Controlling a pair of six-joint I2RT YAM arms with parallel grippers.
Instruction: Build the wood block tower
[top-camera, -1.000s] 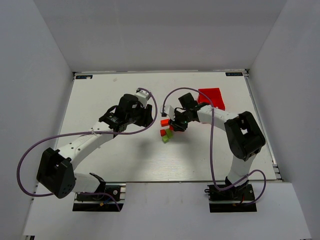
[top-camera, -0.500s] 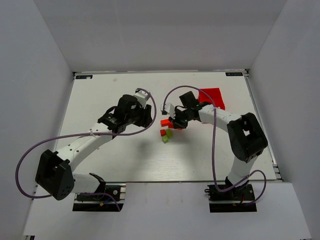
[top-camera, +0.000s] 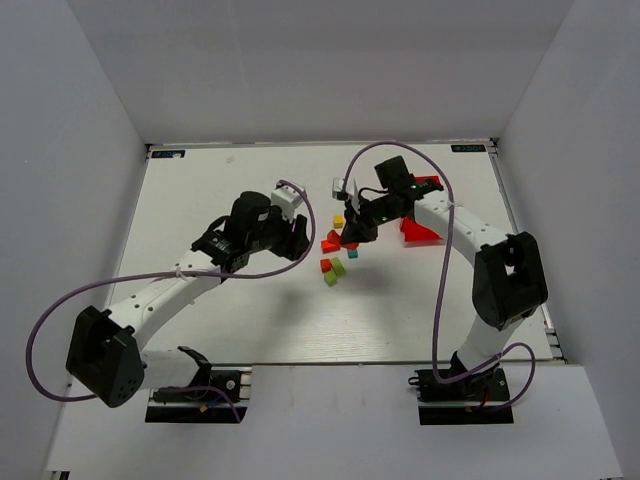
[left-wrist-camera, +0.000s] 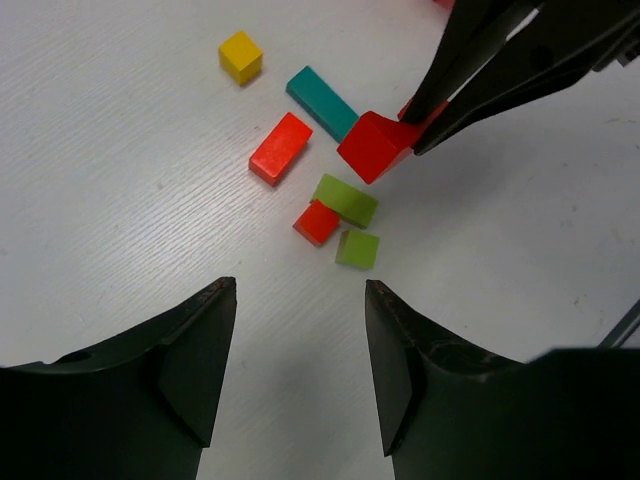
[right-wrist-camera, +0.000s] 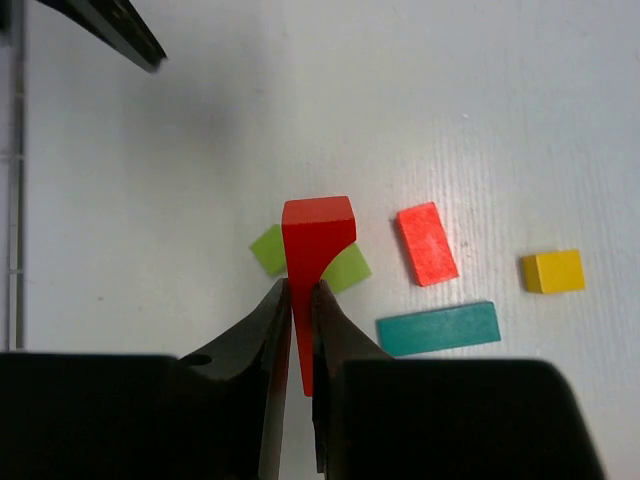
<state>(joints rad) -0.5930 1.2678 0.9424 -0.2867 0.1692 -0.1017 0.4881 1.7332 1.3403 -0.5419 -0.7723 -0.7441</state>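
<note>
The wood block tower is not a stack here: its blocks lie loose on the table. In the left wrist view I see a yellow cube (left-wrist-camera: 241, 56), a teal bar (left-wrist-camera: 322, 102), an orange bar (left-wrist-camera: 280, 148), a lime bar (left-wrist-camera: 346, 200), a small red cube (left-wrist-camera: 317, 222) and a lime cube (left-wrist-camera: 357, 248). My right gripper (right-wrist-camera: 301, 290) is shut on a red block (right-wrist-camera: 318, 235), held above the lime pieces (top-camera: 339, 266). My left gripper (left-wrist-camera: 300, 300) hovers open just left of the blocks, nothing between its fingers.
A red bin (top-camera: 422, 230) sits right of the blocks, partly hidden by the right arm (top-camera: 450, 220). The left arm (top-camera: 180, 285) crosses the table's left half. White walls enclose the table on three sides.
The right gripper has shut on the red block and lifted it, its arm swinging up and back. That uncovered the yellow cube and teal bar. The left gripper has shifted only slightly.
</note>
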